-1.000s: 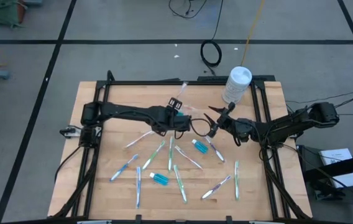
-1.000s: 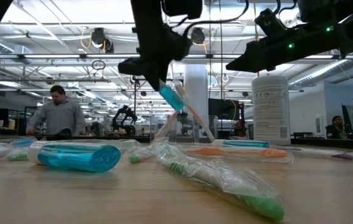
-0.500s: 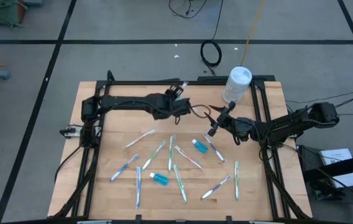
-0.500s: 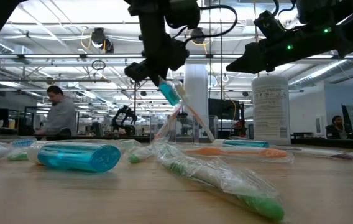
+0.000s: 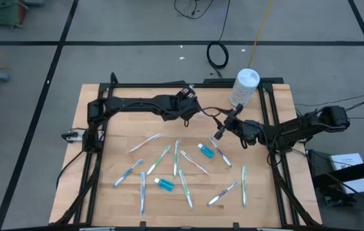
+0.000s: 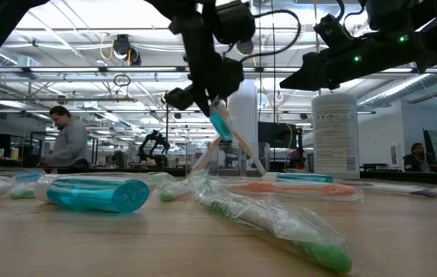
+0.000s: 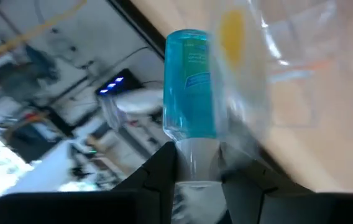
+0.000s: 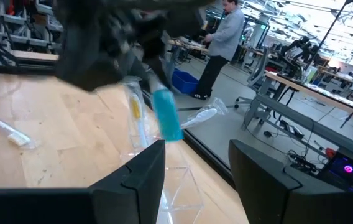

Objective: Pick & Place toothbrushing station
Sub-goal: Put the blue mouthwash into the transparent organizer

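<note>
My left gripper (image 5: 188, 104) hangs over the far middle of the table, shut on a short blue tube (image 7: 192, 87) with a white cap. In the low view the tube (image 6: 221, 123) slants just above a small clear cup (image 6: 222, 158) that has toothbrushes leaning in it. The right wrist view shows the tube (image 8: 167, 115), a wrapped toothbrush (image 8: 136, 112) and the cup (image 8: 176, 180). My right gripper (image 5: 220, 133) waits open just right of there, holding nothing. Two more blue tubes (image 5: 165, 184) (image 5: 206, 151) lie flat on the wood among several wrapped toothbrushes (image 5: 186, 187). My left gripper pinches the tube's white cap (image 7: 195, 158) between its two fingers, which slant downward from the table's left. The tube is lifted clear and tilted, its blue flat end (image 6: 223, 132) lowest, over the cup. I cannot tell whether the tube touches the brushes in the cup.
A tall white canister (image 5: 245, 86) stands at the far right corner of the wooden top. A black frame (image 5: 268, 109) runs along the table's edges. Bare wood lies at the near left (image 5: 105, 199). A person (image 6: 63, 138) stands in the room beyond.
My left gripper has carried the blue tube toward the table's far edge and a little right, over to the cup, rolling its wrist on the way. The tube stays lifted clear and now slants above the cup.
</note>
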{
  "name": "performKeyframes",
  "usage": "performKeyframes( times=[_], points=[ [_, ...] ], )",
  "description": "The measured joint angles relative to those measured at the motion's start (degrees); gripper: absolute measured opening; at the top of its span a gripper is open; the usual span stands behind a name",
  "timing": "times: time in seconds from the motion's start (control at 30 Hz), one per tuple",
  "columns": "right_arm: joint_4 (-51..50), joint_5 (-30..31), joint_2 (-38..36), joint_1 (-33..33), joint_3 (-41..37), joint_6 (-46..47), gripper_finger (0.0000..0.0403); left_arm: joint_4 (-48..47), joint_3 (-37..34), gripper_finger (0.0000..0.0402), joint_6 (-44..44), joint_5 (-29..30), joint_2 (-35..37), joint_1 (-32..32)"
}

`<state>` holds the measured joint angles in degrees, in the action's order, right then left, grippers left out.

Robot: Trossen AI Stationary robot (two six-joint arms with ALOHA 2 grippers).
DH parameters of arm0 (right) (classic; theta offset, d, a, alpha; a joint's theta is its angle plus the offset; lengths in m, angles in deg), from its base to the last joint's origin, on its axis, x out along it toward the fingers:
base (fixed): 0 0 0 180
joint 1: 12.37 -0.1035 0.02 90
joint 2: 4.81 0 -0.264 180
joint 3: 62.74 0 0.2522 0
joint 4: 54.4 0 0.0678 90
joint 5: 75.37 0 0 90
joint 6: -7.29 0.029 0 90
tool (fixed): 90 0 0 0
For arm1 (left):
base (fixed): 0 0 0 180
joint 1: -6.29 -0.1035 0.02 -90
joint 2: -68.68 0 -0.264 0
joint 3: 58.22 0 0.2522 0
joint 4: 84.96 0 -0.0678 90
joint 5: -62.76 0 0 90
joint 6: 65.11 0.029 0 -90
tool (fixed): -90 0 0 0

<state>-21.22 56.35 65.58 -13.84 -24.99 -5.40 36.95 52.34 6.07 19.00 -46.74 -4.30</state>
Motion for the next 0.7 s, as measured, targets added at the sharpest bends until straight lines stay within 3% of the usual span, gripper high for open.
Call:
performKeyframes(
  times=[0.1,0.23,0.5,0.7],
  points=[
    [0.43,0.01,0.0,0.0,0.0,0.0,0.0169,1.95,-0.02,0.0106,9.27,3.6,-1.78,0.15],
    [0.48,0.0,0.0,0.0,-0.01,0.0,0.0169,2.04,-0.03,0.0106,23.17,3.31,-2.93,0.33],
    [-0.56,-0.02,0.0,0.0,-0.02,0.02,0.0169,8.13,-0.04,0.0106,34.4,0.69,-2.81,1.57],
    [-1.36,-0.04,0.0,-0.52,-0.02,1.47,0.0169,7.81,-0.04,0.0106,41.34,-5.5,-3.38,0.91]
  ],
)
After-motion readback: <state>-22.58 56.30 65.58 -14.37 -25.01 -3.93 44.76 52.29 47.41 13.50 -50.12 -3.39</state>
